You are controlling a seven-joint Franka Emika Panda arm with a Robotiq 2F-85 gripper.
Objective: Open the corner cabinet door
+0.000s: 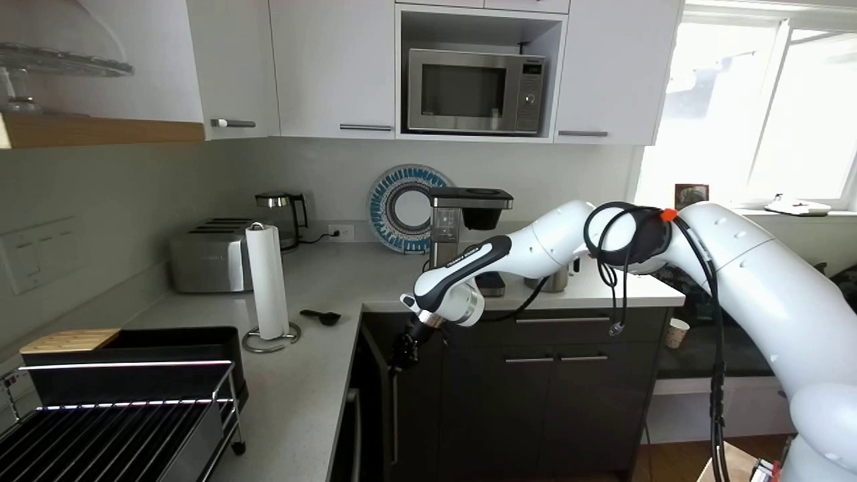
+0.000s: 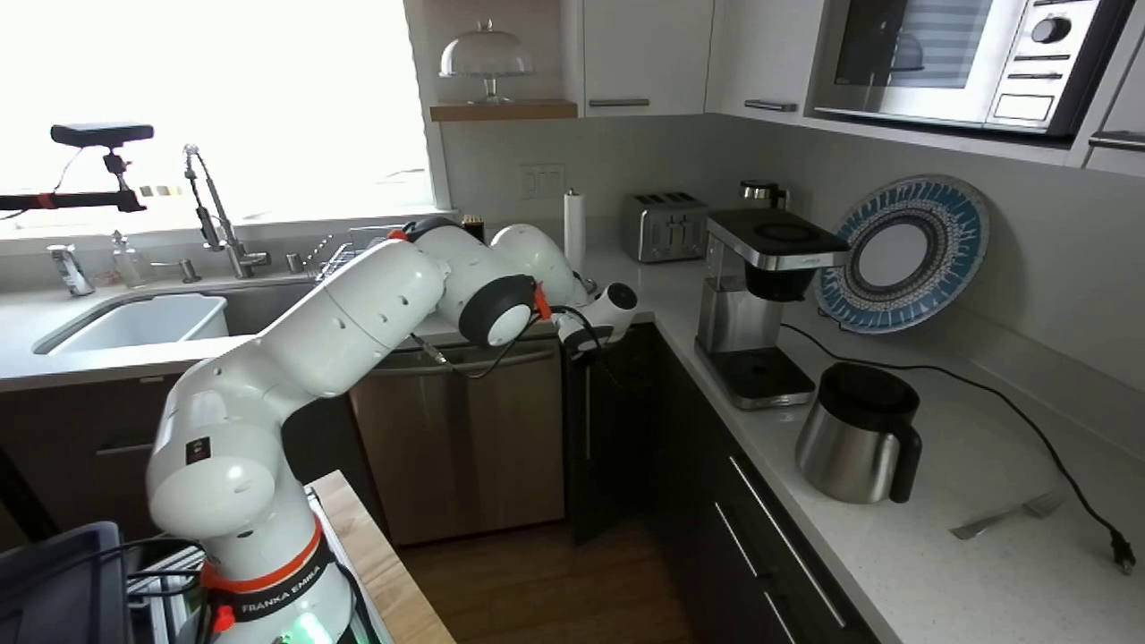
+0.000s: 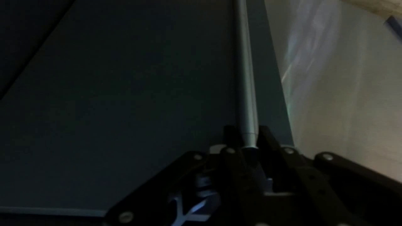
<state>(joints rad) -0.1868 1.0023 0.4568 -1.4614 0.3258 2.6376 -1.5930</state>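
The corner cabinet door (image 1: 420, 412) is a dark flat panel under the counter's inner corner. It also shows in another exterior view (image 2: 622, 438) and fills much of the wrist view (image 3: 141, 94). Its handle-side edge appears to stand out from the cabinet line, so it looks partly open. A vertical silver bar handle (image 3: 246, 78) runs near that edge and shows in both exterior views (image 1: 395, 422) (image 2: 588, 416). My gripper (image 3: 248, 136) has its fingers close against both sides of the handle's upper end. The gripper (image 1: 404, 355) is dark and small in the exterior view.
The countertop (image 1: 315, 375) overhangs beside the arm. A dishwasher (image 2: 465, 447) stands beside the door. Dark drawer fronts (image 1: 562, 328) meet the corner on the other side. A coffee maker (image 2: 751, 304), paper towel roll (image 1: 266, 281) and dish rack (image 1: 120, 428) stand on the counter.
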